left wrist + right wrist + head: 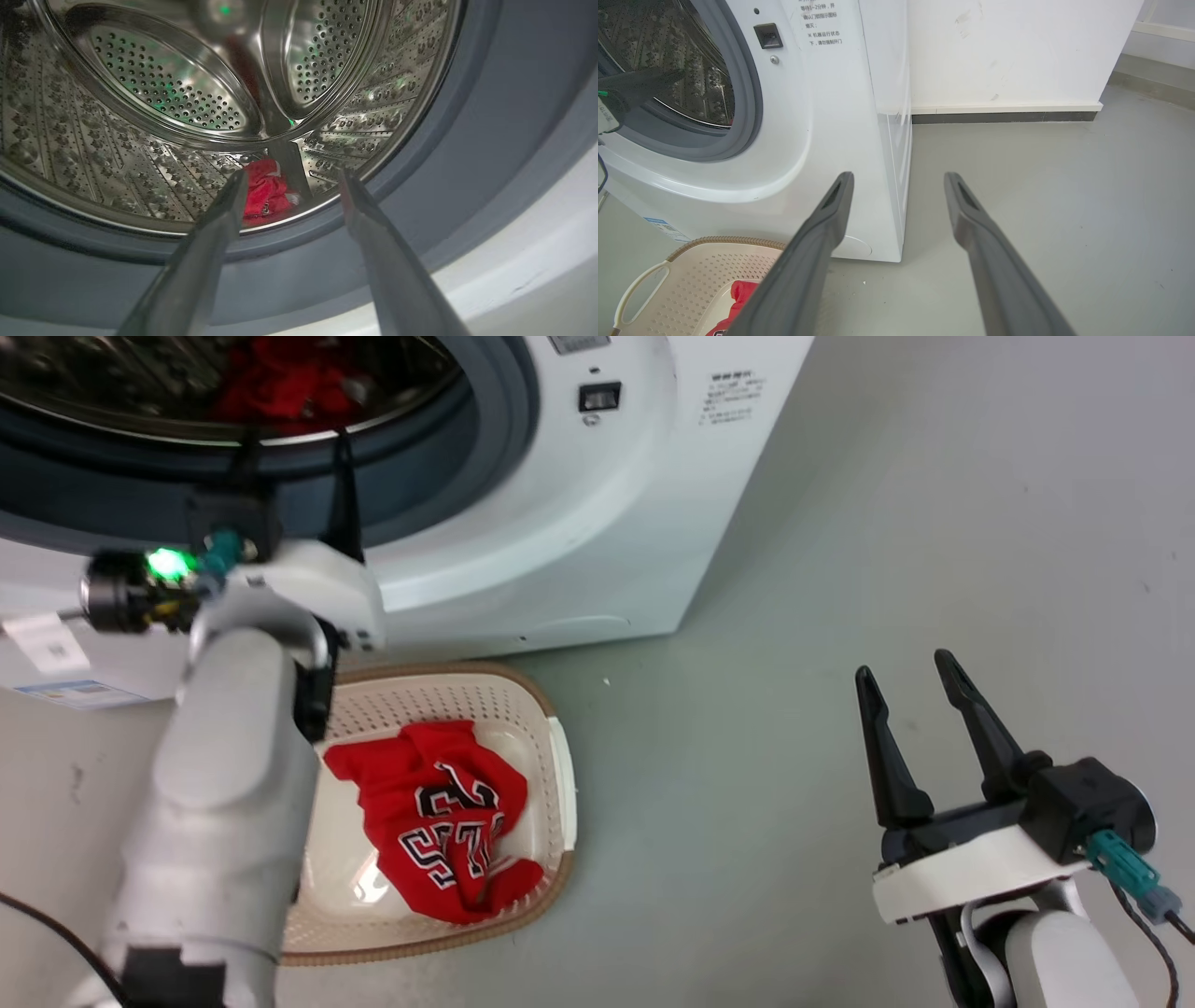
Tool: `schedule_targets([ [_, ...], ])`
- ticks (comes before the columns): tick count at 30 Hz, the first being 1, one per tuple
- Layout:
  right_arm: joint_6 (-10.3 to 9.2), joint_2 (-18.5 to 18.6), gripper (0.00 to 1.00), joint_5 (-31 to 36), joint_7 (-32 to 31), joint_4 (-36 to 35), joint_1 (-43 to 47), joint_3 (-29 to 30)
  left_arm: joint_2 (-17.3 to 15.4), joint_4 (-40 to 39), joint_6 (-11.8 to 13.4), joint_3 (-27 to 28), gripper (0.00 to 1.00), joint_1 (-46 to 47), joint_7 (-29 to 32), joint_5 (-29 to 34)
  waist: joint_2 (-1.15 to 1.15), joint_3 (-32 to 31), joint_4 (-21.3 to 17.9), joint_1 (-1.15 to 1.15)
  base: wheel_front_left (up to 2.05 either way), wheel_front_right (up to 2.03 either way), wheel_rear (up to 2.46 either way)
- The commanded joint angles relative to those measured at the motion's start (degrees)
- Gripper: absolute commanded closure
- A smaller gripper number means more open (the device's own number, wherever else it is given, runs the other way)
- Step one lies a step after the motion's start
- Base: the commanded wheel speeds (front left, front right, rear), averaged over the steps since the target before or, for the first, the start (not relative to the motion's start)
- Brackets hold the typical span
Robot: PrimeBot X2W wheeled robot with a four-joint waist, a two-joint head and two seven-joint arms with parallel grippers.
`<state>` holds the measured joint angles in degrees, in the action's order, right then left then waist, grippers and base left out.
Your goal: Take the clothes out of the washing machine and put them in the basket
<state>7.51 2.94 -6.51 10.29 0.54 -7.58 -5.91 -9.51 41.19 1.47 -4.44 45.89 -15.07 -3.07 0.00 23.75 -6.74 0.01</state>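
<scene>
The washing machine (pixel 597 523) stands with its porthole uncovered. One red garment (pixel 280 383) lies at the bottom of the steel drum (pixel 154 88). My left gripper (pixel 297 434) hangs open at the grey gasket, just outside the drum. In the left wrist view that garment (pixel 266 193) shows past the left gripper (pixel 293 175), apart from its fingertips. The red jersey (pixel 439 812) with black lettering lies crumpled in the basket (pixel 551 747) on the floor before the machine. My right gripper (pixel 901 677) is open and empty over bare floor to the right.
Grey floor (pixel 887 523) stretches right of the machine. A white wall with a dark skirting (pixel 1004 116) runs behind it. The machine's corner (pixel 887 186) and the basket (pixel 691 280) lie left of my right gripper (pixel 900 175). Paper labels (pixel 47 644) sit on the machine's lower front.
</scene>
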Motion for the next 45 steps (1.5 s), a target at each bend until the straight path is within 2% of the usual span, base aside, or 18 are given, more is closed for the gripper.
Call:
schedule_targets([
  [1, -0.04, -0.12, 0.0, -0.13, 0.41, 0.19, -1.03, -0.25, -0.67, 1.05, -0.09, 0.03, 0.0, 1.64, -0.12, 0.42, 0.0, 2.83, -1.99, -0.01, 0.0, 0.0, 0.0],
  [9, -0.04, -0.12, 0.0, -2.15, 2.47, 2.54, -3.63, -2.39, -5.94, 11.09, 0.48, 0.66, 0.0, 14.08, 1.3, 0.86, 0.0, 8.42, -6.23, -0.01, 0.0, 0.0, 0.0],
  [21, -0.04, -0.14, 0.0, -4.22, 4.25, 5.4, -5.97, -6.74, -15.14, 20.78, -1.37, -1.02, 0.0, 29.93, 7.97, 3.03, 0.0, 14.47, -11.54, -0.01, 0.0, 0.0, 0.0],
  [23, -0.04, -0.14, 0.0, -5.71, 4.77, 6.25, -7.04, -8.77, -18.99, 23.79, -3.06, -3.53, 0.0, 37.53, 14.63, 5.25, 0.0, 16.81, -13.8, -0.01, 0.0, 0.0, 0.0],
  [30, -0.04, -0.15, 0.0, -7.19, 4.95, 6.67, -7.7, -10.3, -22.45, 27.13, -4.58, -6.09, 0.0, 43.59, 26.06, 7.39, 0.0, 19.32, -15.76, -0.01, 0.0, 0.0, 0.0],
  [35, -0.04, -0.14, 0.0, -7.97, 4.92, 5.98, -8.14, -10.97, -23.8, 28.78, -5.31, -7.3, 0.0, 46.02, 34.93, 8.02, 0.0, 20.93, -16.69, -0.01, 0.0, 0.0, 0.0],
  [40, -0.04, -0.14, 0.0, -8.62, 4.91, 5.91, -8.07, -11.47, -24.48, 29.94, -4.63, -7.47, 0.0, 46.12, 42.32, 7.5, 0.0, 21.85, -17.32, -0.01, 0.0, 0.0, 0.0],
  [43, -0.04, -0.14, 0.0, -8.91, 4.91, 5.82, -8.45, -11.62, -24.99, 29.91, -4.13, -7.6, 0.0, 45.65, 44.64, 7.41, 0.0, 22.32, -17.56, -0.01, 0.0, 0.0, 0.0],
  [45, -0.04, -0.13, 0.0, -9.06, 4.91, 5.86, -8.68, -11.61, -25.02, 28.95, -3.46, -7.43, 1.0, 45.44, 44.65, 7.02, 0.0, 22.5, -17.61, -0.01, 0.0, 0.0, 0.0],
])
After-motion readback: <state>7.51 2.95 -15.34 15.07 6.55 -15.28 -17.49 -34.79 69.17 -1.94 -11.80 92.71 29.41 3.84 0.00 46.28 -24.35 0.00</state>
